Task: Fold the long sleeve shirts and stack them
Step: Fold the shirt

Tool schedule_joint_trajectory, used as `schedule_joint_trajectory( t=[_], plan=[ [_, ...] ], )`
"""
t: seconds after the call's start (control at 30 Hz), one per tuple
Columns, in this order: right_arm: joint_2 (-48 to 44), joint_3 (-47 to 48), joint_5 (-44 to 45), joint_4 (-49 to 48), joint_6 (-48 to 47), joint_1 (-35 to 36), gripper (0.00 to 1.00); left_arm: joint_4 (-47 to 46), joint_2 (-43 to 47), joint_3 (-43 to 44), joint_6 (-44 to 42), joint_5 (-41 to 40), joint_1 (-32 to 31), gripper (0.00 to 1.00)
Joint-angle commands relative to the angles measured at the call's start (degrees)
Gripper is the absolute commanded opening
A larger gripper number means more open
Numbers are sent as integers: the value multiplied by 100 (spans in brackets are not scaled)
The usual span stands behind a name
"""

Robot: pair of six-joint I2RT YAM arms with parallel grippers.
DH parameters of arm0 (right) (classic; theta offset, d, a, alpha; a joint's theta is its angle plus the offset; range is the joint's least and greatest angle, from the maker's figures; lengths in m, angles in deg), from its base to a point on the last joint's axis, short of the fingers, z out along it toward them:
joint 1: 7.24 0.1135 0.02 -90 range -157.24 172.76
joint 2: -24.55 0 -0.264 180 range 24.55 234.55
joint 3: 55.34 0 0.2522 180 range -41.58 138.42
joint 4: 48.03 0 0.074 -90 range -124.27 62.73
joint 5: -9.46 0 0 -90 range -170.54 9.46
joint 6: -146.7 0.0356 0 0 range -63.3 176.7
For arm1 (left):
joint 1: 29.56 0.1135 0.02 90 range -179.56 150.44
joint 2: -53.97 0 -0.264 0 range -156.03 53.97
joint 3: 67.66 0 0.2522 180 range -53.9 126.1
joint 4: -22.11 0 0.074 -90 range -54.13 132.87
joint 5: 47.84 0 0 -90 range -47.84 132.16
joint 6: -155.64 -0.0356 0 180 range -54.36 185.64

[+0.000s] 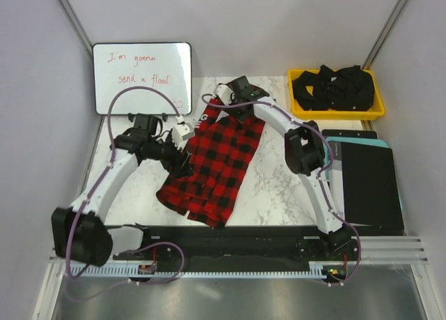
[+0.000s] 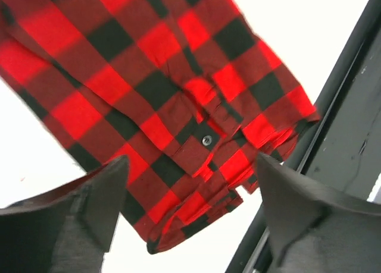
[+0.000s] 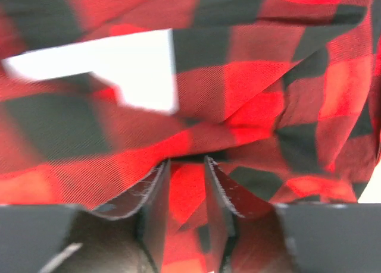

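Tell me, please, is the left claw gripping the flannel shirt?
No: in the left wrist view the left claw stands wide open, and the flannel shirt lies beyond its fingers, unpinched.

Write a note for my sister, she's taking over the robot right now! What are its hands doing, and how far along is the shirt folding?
Left gripper: open, holding nothing, hovering over an edge of the red-and-black checked flannel shirt, near a button.
Right gripper: partly open over the shirt's far end, with no cloth pinched between its fingers.
Shirt: lies as a long slanted band on the white marble table, between the two arms.
Done: it looks partly folded lengthwise, but not neatly.
Left: finish the fold, then stack it. No pile of folded shirts is in view.
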Motion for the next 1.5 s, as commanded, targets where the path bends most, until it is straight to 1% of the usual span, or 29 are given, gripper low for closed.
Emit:
schedule_joint_trajectory(
  t=[0.0,0.03,0.13,0.23,0.3,0.37,0.4,0.5,0.53,0.6,0.63,0.7,0.73,0.77,0.83,0.87,0.93,0.97,1.0,1.03,1.07,1.13,1.2,1.23,1.3,1.33,1.4,1.43,1.47],
  plan=[
    [-1697,-1070,-302,-304,78,-157,39,109,-1096,218,-771,-472,-119,79],
    [-2179,-1310,-355,-313,140,-175,39,-100,-1376,166,-878,-597,-163,78],
    [-2840,-2058,-592,-235,465,-175,40,-644,-1738,-106,-1143,-1229,-418,77],
    [-3080,-2507,-1004,-68,1000,-280,39,-988,-1985,-265,-1328,-1730,-778,73],
    [-3028,-2683,-1381,46,1421,-351,38,-1042,-2266,-274,-1293,-2029,-1085,70],
    [-2922,-2806,-1620,143,1633,-395,37,-1034,-2529,-257,-1205,-2205,-1393,67],
    [-2800,-2842,-1769,152,1765,-430,37,-1034,-2600,-257,-1152,-2241,-1472,67],
    [-2484,-2816,-1832,144,1863,-588,36,-1016,-2899,-195,-880,-2259,-1955,65],
    [-2378,-2763,-1832,144,1881,-658,36,-1016,-2969,-91,-749,-2224,-2226,65],
    [-2063,-2448,-1910,214,1855,-939,36,-1016,-3215,68,-301,-2005,-2491,64],
    [-1956,-2333,-1902,318,1793,-1018,36,-1025,-3347,312,-152,-1943,-2745,64],
    [-1727,-1990,-1850,459,1618,-1151,35,-1016,-3646,742,323,-1636,-2983,63],
    [-1674,-1841,-1832,495,1556,-1177,34,-999,-3725,902,629,-1513,-2993,63],
    [-1639,-1788,-1840,556,1503,-1195,34,-929,-3778,1034,728,-1329,-2976,63],
    [-1717,-1839,-2042,697,1450,-1204,34,-911,-3674,1202,808,-1266,-2853,66],
    [-1900,-1936,-2147,732,1433,-1204,34,-911,-3534,1194,825,-1022,-2757,68],
    [-2156,-2312,-2436,741,1398,-1204,34,-832,-3042,1167,896,-749,-2458,73],
    [-2444,-2445,-2508,733,1397,-1204,35,-797,-2858,1132,870,-478,-2362,74],
    [-2595,-2577,-2587,733,1397,-1204,35,-762,-2682,993,861,-414,-2230,75],
    [-2745,-2874,-2727,741,1441,-1204,36,-744,-2315,904,878,-439,-2203,75],
    [-3016,-3034,-2824,733,1485,-1204,36,-726,-2163,799,861,-509,-2194,75],
    [-3237,-3481,-2982,837,1529,-1160,36,-726,-1760,413,791,-633,-2194,74],
    [-3466,-3763,-2975,934,1625,-1116,35,-726,-1565,-16,703,-817,-2185,74],
    [-3519,-4087,-3009,935,1634,-1090,35,-726,-1512,-132,581,-879,-2167,73],
    [-3660,-4396,-2870,891,1591,-1037,33,-726,-1415,-413,474,-958,-2080,71],
    [-3721,-4641,-2860,882,1556,-993,32,-709,-1406,-467,317,-915,-2079,69],
    [-3748,-4836,-2851,838,1520,-966,32,-691,-1240,-520,141,-748,-2149,67],
    [-3739,-4959,-2921,821,1520,-966,32,-735,-1134,-564,44,-521,-2202,67],
    [-3722,-4995,-3000,820,1520,-958,31,-1048,-890,-643,26,-536,-2289,68]
  ],
)
